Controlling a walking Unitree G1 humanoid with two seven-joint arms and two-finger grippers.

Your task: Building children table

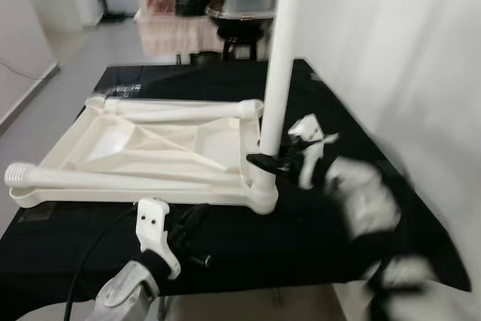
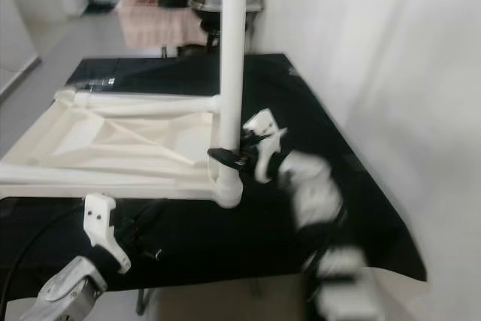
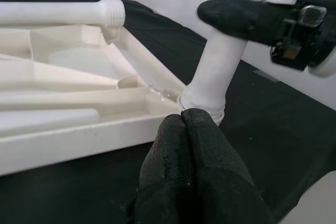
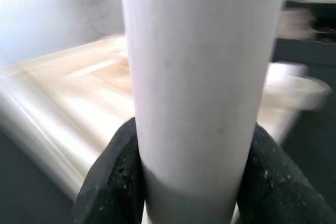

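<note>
Inverted tabletop [image 1: 150,148]: one upright leg [image 1: 279,65] at its corner socket, clenched by right tool [image 1: 276,162]; three legs [image 1: 113,179] loose atop it; left tool [image 3: 194,145] pressed closed, empty, beside that socket.

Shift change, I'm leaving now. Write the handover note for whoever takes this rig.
Right gripper: shut on the upright leg, low down, just above its corner socket.
Left gripper: shut, empty, near the front edge of the black table.
Tabletop: lies upside down on the black table. Three loose legs rest across it.
Done: one leg stands in the near right corner.
Left: whether it is fully seated cannot be told; fit the remaining legs.
</note>
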